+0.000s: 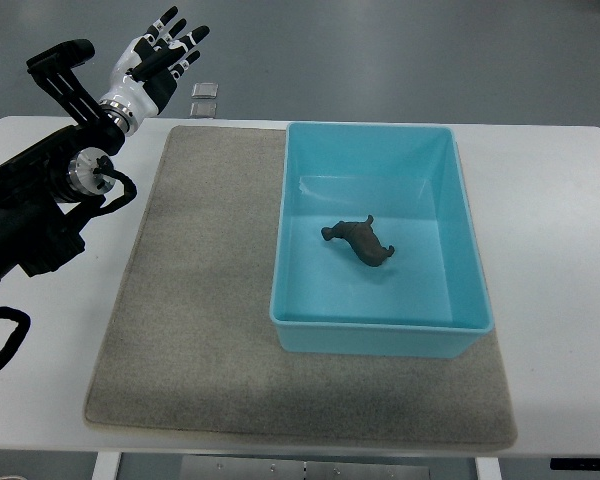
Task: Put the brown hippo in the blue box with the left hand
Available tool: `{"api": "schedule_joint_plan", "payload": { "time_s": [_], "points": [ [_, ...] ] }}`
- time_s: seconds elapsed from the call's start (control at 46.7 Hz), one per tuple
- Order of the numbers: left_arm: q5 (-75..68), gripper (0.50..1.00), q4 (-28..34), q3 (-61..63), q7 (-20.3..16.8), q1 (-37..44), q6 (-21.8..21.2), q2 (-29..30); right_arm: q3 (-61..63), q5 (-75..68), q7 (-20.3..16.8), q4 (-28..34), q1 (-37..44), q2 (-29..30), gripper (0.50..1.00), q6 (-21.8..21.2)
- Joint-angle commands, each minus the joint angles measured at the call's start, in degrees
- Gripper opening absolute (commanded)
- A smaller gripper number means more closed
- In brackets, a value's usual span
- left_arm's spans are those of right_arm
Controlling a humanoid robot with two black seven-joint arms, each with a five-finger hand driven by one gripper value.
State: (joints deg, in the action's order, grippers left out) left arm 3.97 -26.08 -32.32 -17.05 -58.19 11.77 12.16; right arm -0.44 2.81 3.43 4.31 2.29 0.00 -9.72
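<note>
The brown hippo lies inside the blue box, near the middle of its floor. The blue box stands on the right part of a grey mat. My left hand is raised at the far left, beyond the table's back edge, well away from the box. Its fingers are spread and hold nothing. The left arm comes in along the left edge. The right arm is out of view.
The white table carries the mat and box. Two small clear squares lie on the grey floor just beyond the table's back edge, near my left hand. A black cable loops at the left edge.
</note>
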Motion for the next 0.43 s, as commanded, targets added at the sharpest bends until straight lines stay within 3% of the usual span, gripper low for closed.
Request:
{"api": "schedule_joint_plan", "payload": {
  "time_s": [0.0, 0.15, 0.278, 0.407],
  "points": [
    [0.0, 0.994, 0.0, 0.0, 0.0, -0.1, 0.0, -0.1, 0.0, 0.0, 0.0, 0.0, 0.0, 0.0, 0.936, 0.0],
    [0.0, 0.996, 0.1, -0.1, 0.0, -0.1, -0.1, -0.2, 0.3, -0.1, 0.0, 0.2, 0.0, 0.0, 0.936, -0.1],
    [0.1, 0.994, 0.1, -0.1, 0.0, -0.1, -0.2, -0.2, 0.2, 0.4, 0.0, 6.7, 0.1, 0.0, 0.936, -1.3],
    [0.1, 0.996, 0.1, -0.1, 0.0, -0.1, -0.3, -0.6, -0.1, 0.5, -0.1, 6.9, 0.1, 0.0, 0.936, -1.2]
  ]
}}
